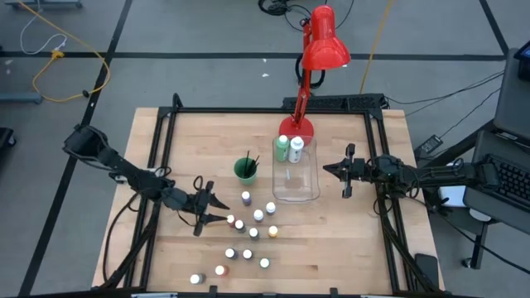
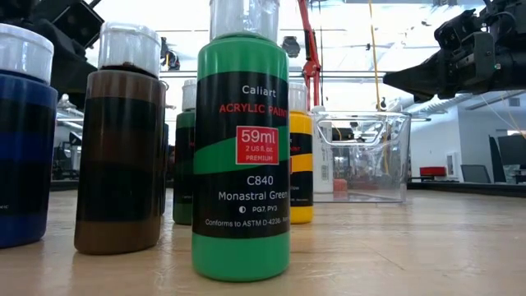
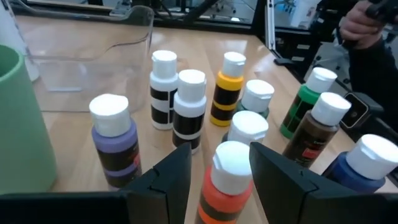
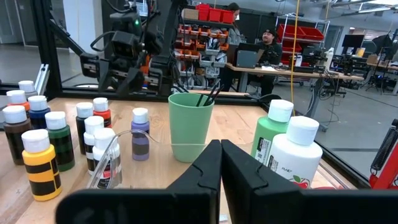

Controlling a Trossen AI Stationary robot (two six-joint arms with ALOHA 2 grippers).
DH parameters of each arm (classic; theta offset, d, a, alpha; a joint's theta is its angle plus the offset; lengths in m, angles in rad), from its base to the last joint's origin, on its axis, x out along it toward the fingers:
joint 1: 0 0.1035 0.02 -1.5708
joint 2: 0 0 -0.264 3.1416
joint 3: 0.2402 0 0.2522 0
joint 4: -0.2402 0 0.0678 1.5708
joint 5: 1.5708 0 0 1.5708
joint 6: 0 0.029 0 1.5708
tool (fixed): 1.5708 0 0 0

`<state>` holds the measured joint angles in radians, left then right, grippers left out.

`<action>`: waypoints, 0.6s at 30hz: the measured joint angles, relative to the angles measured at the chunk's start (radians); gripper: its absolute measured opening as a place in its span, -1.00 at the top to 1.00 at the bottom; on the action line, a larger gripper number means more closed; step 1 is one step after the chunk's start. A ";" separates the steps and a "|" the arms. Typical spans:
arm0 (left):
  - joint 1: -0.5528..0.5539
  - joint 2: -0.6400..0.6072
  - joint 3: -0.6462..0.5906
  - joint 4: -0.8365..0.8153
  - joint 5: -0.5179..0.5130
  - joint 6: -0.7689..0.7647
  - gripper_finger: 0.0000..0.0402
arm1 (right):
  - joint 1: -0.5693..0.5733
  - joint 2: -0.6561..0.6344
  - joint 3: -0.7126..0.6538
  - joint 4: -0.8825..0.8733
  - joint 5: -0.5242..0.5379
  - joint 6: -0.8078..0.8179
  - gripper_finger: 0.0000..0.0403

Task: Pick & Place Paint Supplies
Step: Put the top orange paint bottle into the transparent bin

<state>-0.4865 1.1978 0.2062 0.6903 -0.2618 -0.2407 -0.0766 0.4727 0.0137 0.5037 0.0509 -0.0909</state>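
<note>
Several small white-capped paint bottles (image 1: 248,236) stand upright on the wooden table's near middle. My left gripper (image 3: 221,149) is open and held above the table at their left, its fingertips just short of an orange bottle (image 3: 225,186), with a gap to its cap. Two larger bottles (image 4: 292,146) stand at the far end of the clear bin (image 1: 296,175); whether inside it, I cannot tell. Thin brushes (image 4: 208,96) stick up out of the green cup (image 1: 246,170). My right gripper (image 1: 330,170) hangs shut in the air just right of the bin, pointing at it.
A red desk lamp (image 1: 319,50) stands on the table's far edge behind the bin. A black frame (image 1: 166,132) runs around the table. Bare wood lies between the bin and the table's near right corner (image 1: 348,248). People sit in the room beyond (image 4: 267,46).
</note>
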 joint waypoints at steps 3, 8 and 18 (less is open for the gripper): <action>0.005 0.021 0.000 0.001 0.002 -0.006 0.18 | 0.000 0.000 0.000 0.000 0.000 0.000 0.98; 0.004 0.065 0.001 0.060 0.073 -0.004 0.18 | 0.000 0.000 0.000 0.000 0.000 0.000 0.98; 0.005 0.091 0.001 0.094 0.088 0.032 0.17 | 0.000 0.000 0.000 0.000 0.000 0.000 0.98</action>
<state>-0.4814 1.2888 0.2073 0.7840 -0.1738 -0.2086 -0.0769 0.4725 0.0139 0.5037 0.0513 -0.0906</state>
